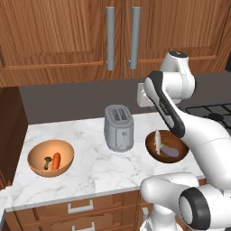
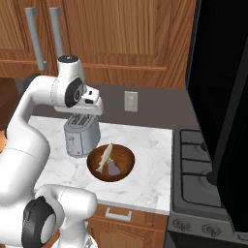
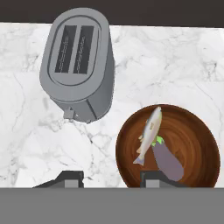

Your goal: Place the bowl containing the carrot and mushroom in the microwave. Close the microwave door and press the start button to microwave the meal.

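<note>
No brand, label or writing is legible on any item. The gripper (image 3: 111, 177) hangs above the marble counter (image 1: 97, 169) with fingers apart and nothing between them, tips framing the gap between the grey toaster (image 3: 78, 65) and the dark brown bowl (image 3: 192, 144) holding a fish (image 3: 148, 135) and an eggplant (image 3: 168, 164). The light orange bowl (image 1: 38, 155), with the carrot (image 1: 56, 160) and mushroom (image 1: 47, 162) inside, sits near the counter's left end, well apart from the fingers, beyond the toaster.

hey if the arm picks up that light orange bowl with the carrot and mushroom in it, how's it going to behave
The bowl looks rigid and smooth-walled, so a rim pinch may slip. Its rounded underside suggests that it could rock or slide on the marble counter if nudged. The carrot and mushroom lie loose inside, so they would probably roll toward the low side if the bowl tilts.
</note>
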